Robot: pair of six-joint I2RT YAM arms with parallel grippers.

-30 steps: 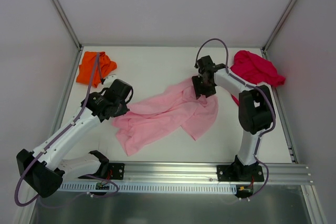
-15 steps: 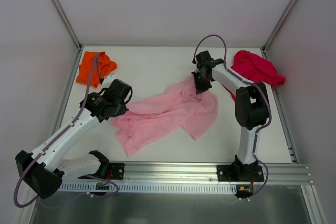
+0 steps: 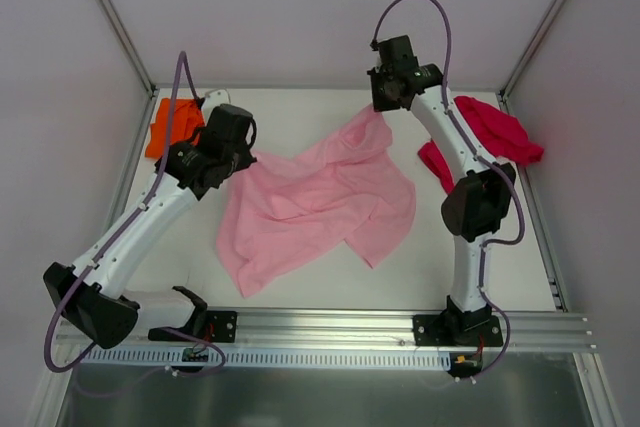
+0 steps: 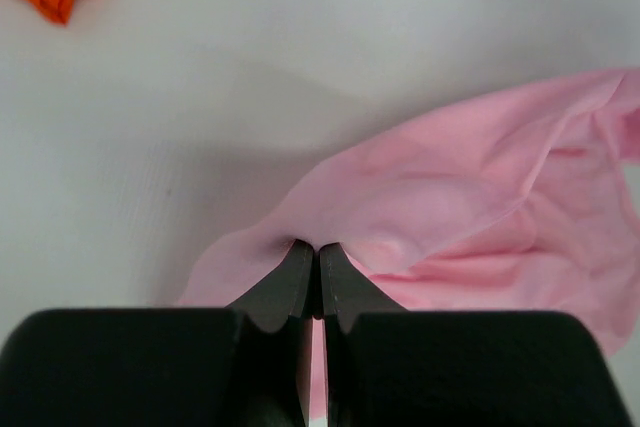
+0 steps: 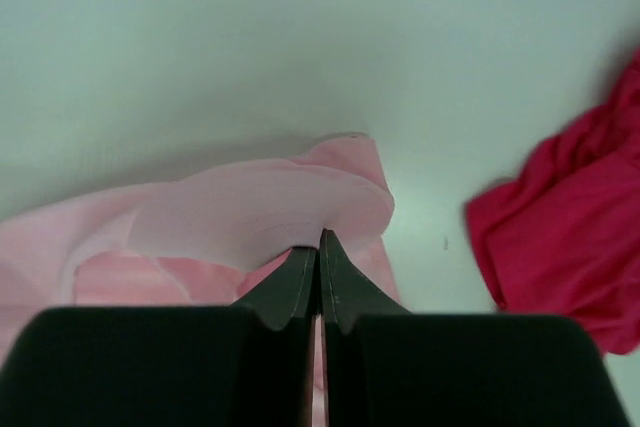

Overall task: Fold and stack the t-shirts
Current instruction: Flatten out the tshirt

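The t-shirts were all unfolded and unstacked. The light pink thin cloth tee (image 3: pixel 320 202) lay in the middle of the white table (image 3: pixel 300 112), the bright orange crumpled tee (image 3: pixel 168 127) in the far left corner, and the crimson red crumpled tee (image 3: pixel 495 132) at far right. We had the left gripper (image 4: pixel 319 265) and the right gripper (image 5: pixel 319 252) each pinched tight on a pink edge. A second earlier both sat lower and the pink cloth lay spread out; now they had risen and drawn its edge up.

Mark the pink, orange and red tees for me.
pink t-shirt (image 3: pixel 310 202): top view, middle of the spread cloth.
orange t-shirt (image 3: pixel 163 130): top view, left part of the bunched cloth.
red t-shirt (image 3: pixel 510 137): top view, middle of the crumpled heap.
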